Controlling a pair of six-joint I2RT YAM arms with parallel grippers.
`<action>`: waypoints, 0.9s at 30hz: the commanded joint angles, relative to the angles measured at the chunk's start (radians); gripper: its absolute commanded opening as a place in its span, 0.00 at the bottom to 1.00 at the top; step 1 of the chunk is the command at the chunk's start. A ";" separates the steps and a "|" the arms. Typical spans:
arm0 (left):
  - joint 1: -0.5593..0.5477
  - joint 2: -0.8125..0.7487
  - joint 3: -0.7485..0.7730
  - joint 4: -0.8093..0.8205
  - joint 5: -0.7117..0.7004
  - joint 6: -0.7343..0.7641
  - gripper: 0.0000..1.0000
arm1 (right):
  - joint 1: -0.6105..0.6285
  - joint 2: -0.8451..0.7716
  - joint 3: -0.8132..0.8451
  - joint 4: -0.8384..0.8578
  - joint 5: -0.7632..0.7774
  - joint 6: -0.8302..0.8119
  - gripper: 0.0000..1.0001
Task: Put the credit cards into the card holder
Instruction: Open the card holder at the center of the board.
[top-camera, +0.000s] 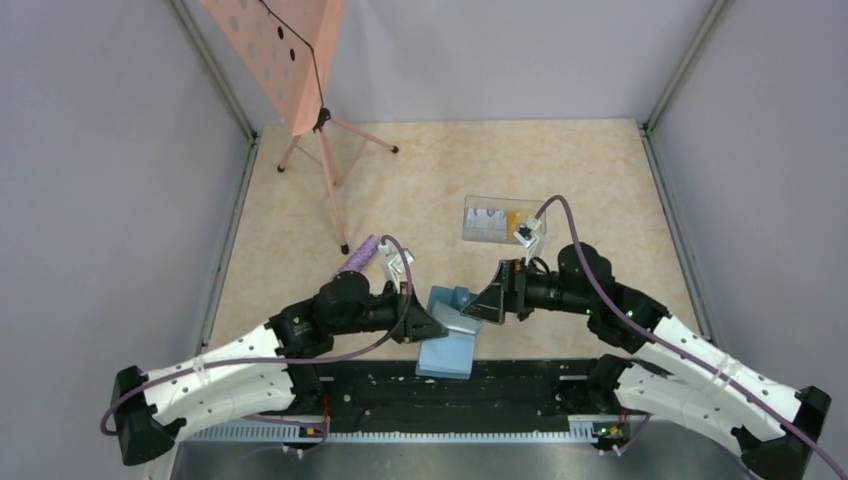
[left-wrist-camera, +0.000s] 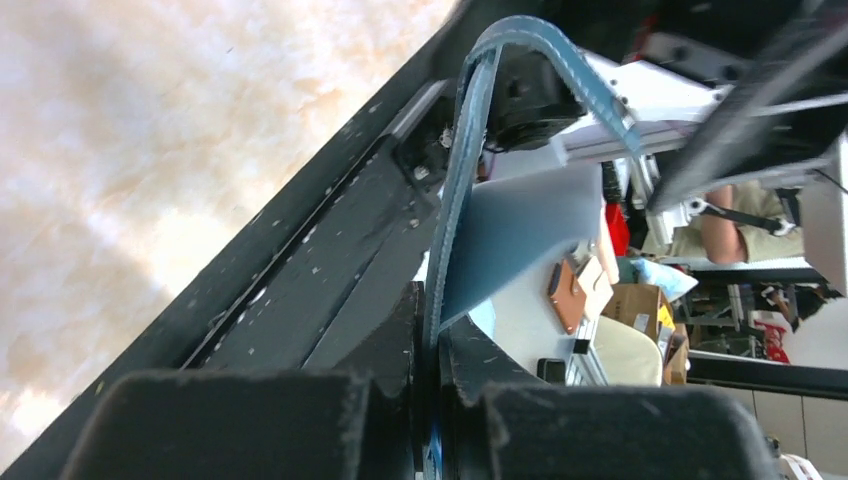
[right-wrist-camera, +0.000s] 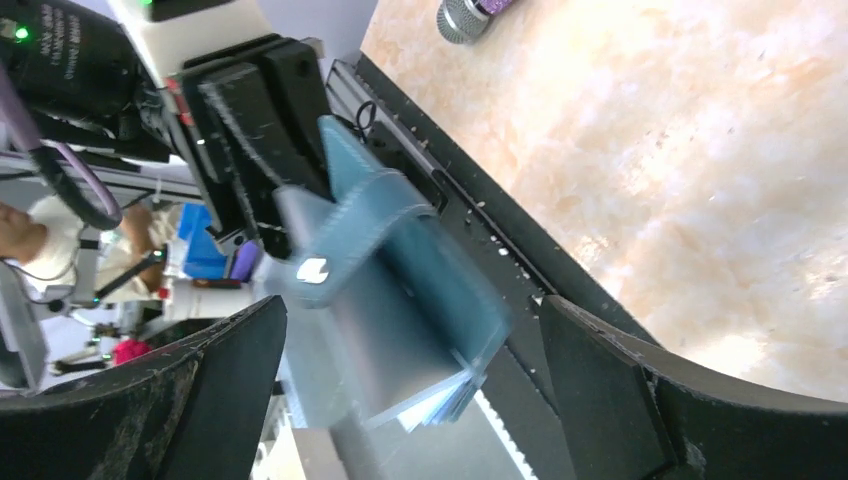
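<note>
The teal-blue card holder (top-camera: 449, 340) hangs open near the table's front edge, its lighter flap drooping over the black strip. My left gripper (top-camera: 436, 325) is shut on one edge of it; in the left wrist view the holder's edge (left-wrist-camera: 450, 230) runs up from between the closed jaws of the gripper (left-wrist-camera: 432, 345). My right gripper (top-camera: 484, 303) is open just right of the holder. In the right wrist view the holder (right-wrist-camera: 400, 290) lies between its spread fingers, untouched, with the gripper (right-wrist-camera: 410, 325) wide open. The credit cards (top-camera: 492, 220), white and yellow, lie in a clear tray behind the right arm.
A pink perforated board on a tripod stand (top-camera: 290, 60) stands at the back left, its legs reaching toward mid-table. A purple cylinder (top-camera: 358, 255) lies behind the left gripper and shows in the right wrist view (right-wrist-camera: 470, 12). A black strip (top-camera: 520, 385) runs along the near edge.
</note>
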 joint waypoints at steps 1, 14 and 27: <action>0.009 0.021 0.082 -0.185 -0.022 -0.011 0.00 | -0.009 -0.006 0.100 -0.146 0.027 -0.161 0.97; 0.012 0.229 0.196 -0.284 0.174 -0.020 0.00 | 0.057 0.179 0.196 -0.282 -0.017 -0.364 0.99; 0.011 0.300 0.249 -0.237 0.345 0.045 0.00 | 0.139 0.273 0.151 -0.176 -0.019 -0.395 0.99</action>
